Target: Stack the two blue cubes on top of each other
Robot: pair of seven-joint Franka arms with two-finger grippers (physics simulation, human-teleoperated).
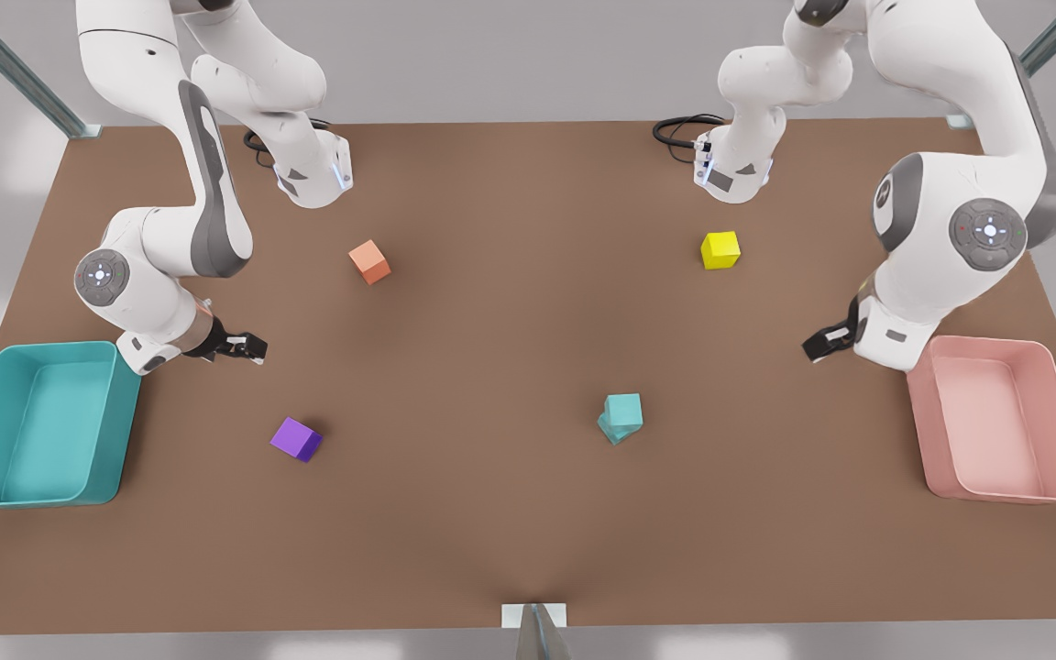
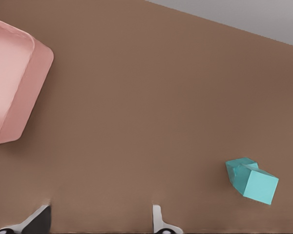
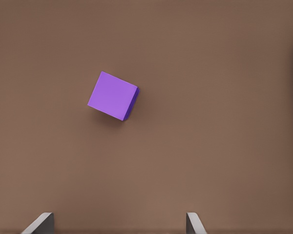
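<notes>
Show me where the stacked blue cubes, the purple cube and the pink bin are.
Upper blue cube (image 1: 624, 409), front view, on its top face.
Lower blue cube (image 1: 610, 429), front view, on its visible corner beneath.
Purple cube (image 3: 112, 94), right wrist view, top face.
Pink bin (image 1: 1055, 412), front view, on its rim.

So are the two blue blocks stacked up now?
Yes. One blue cube sits on the other blue cube, slightly twisted, and both open grippers are away from them.
</notes>
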